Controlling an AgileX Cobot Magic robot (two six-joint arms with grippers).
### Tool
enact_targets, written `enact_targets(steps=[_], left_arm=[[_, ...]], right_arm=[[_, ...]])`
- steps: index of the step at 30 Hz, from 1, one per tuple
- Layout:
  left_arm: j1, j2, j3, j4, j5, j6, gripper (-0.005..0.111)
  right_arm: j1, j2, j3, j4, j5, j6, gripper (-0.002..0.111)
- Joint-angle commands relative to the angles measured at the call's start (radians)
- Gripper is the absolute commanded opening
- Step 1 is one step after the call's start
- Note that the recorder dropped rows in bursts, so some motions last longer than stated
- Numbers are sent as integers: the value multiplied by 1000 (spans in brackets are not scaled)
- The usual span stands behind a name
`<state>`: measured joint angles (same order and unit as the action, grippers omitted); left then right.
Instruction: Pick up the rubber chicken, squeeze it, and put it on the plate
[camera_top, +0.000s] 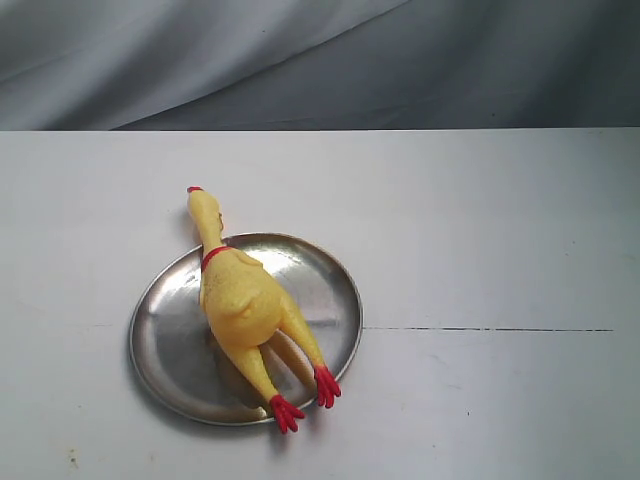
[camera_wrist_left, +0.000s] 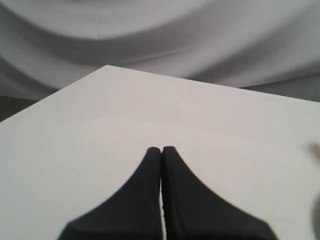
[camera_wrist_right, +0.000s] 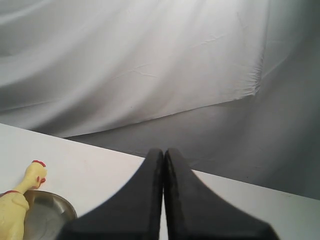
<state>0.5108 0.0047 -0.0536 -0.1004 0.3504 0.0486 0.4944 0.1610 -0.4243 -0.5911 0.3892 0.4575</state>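
Exterior view | rubber chicken (camera_top: 240, 300) lies on plate (camera_top: 170, 350) | head past rim

A white counter (camera_top: 480, 220) fills the near scene, a thin dark seam (camera_top: 490, 329) crossing its right side; creased grey cloth (camera_top: 300, 60) hangs behind.

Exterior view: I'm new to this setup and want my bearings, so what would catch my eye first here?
The yellow rubber chicken stands out, lying across the shiny steel plate left of centre on the white table, its head past the far rim and its red feet over the near rim. In the wrist views the left tool and right tool are both shut, holding nothing.
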Motion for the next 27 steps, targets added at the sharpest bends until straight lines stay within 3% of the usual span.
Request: enact_targets(steps=[1, 7, 27], left_arm=[[-17, -5, 36, 13, -5, -26, 0], [-72, -5, 54, 9, -22, -25, 0], [-72, -5, 54, 18, -24, -20, 0]], right_arm=[[-8, -5, 4, 1, -4, 0, 0], [-8, -5, 4, 1, -4, 0, 0], [-8, -5, 4, 1, -4, 0, 0]])
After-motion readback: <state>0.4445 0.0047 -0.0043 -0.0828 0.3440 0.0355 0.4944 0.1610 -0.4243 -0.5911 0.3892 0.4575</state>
